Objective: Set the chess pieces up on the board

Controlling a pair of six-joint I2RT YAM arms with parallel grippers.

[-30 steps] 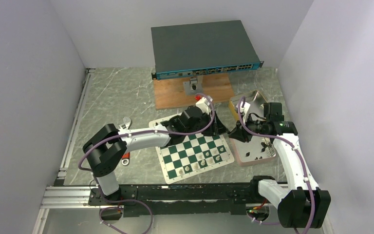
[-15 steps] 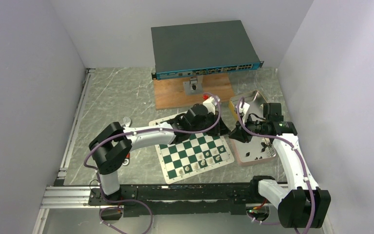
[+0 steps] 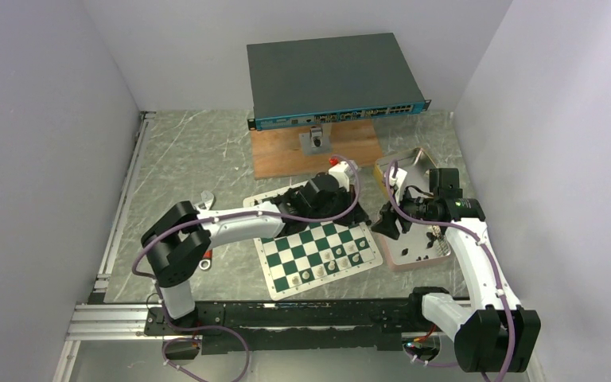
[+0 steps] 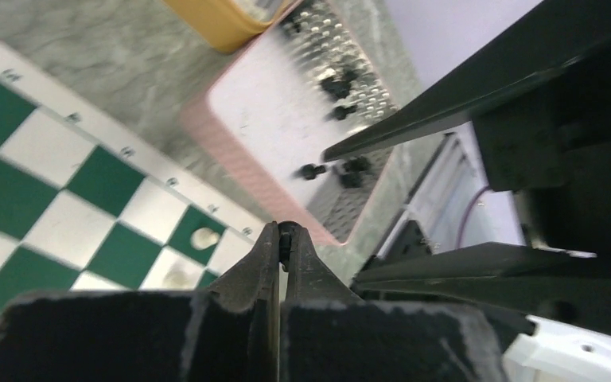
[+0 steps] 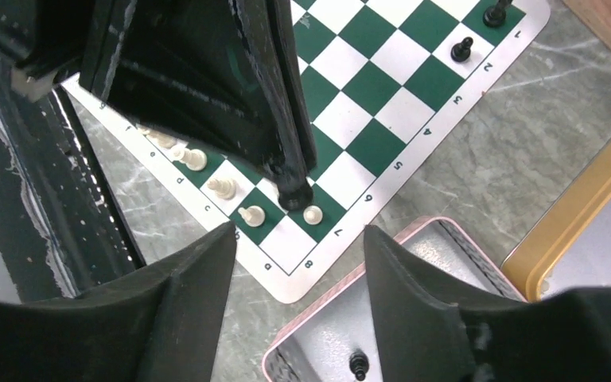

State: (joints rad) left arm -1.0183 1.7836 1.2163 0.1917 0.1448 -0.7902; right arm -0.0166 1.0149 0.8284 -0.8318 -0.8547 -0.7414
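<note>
Fingers (image 4: pixel 258 259) of the left gripper (image 4: pixel 286 235) are pressed all but together, with a small black chessman (image 4: pixel 287 231) pinched between their very tips. Only its dark top shows in the left wrist view. Seen from the right wrist, those tips hang well above the board near its right edge, appearing just beside a white pawn (image 5: pixel 313 213). The held piece does not touch the mat. Facing it, the right gripper (image 5: pixel 298 232) has its two fingers spread wide with nothing between them. It sits above the board's near right corner and the rim of the pink tray (image 5: pixel 318 330).

Nearest the arms' bases, white pieces (image 3: pixel 330 259) stand along the near rows of the green and white board. At the far end of its right edge, two black pieces (image 5: pixel 463 49) stand close together on neighbouring squares. The pink tray lies just right of the board, and several loose black chessmen (image 4: pixel 338 79) are scattered inside it. Just beyond the tray sits the yellow tin (image 3: pixel 382 171). Farther back a wooden plank (image 3: pixel 286 159) rests on the marbled table (image 3: pixel 191 159), and above it sits a dark flat box (image 3: pixel 330 76) with a blue front strip, close to the back wall
</note>
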